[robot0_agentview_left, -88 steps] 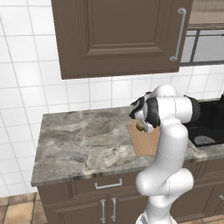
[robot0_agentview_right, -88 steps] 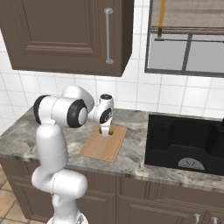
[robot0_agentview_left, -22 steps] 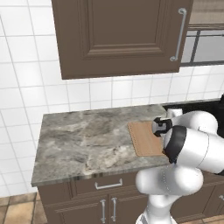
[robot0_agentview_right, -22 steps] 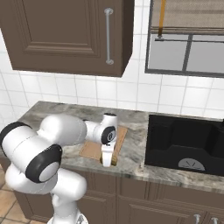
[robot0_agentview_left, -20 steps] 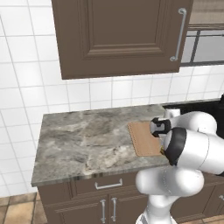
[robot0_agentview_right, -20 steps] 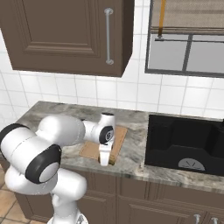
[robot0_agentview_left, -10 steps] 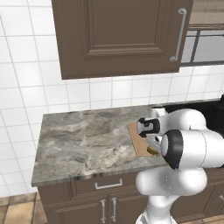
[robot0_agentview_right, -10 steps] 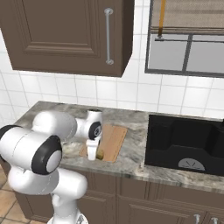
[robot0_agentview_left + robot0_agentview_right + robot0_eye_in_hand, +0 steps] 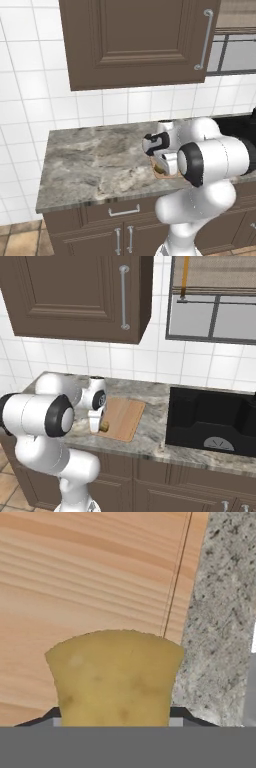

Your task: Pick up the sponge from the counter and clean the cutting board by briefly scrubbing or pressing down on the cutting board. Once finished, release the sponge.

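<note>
My gripper (image 9: 96, 426) is shut on the mustard-yellow sponge (image 9: 104, 427) and points down at the front left corner of the tan cutting board (image 9: 123, 416). In the hand view the sponge (image 9: 116, 676) sits between the dark fingertips (image 9: 51, 717), low over the board (image 9: 85, 572), close to its groove line and edge. Grey veined counter (image 9: 225, 617) lies just beyond that edge. From the left base view the arm hides most of the board (image 9: 159, 174); the sponge (image 9: 161, 164) peeks out under the hand. Whether the sponge touches the wood cannot be told.
A black sink (image 9: 212, 421) is set into the counter (image 9: 150, 436) right of the board. The counter (image 9: 95, 160) stretches bare to the left. A brown wall cabinet (image 9: 135, 40) hangs above, and a window (image 9: 215, 316) is over the sink.
The gripper has carried the sponge leftward along the front of the board, from its right part to the left front corner. The board stayed in place.
</note>
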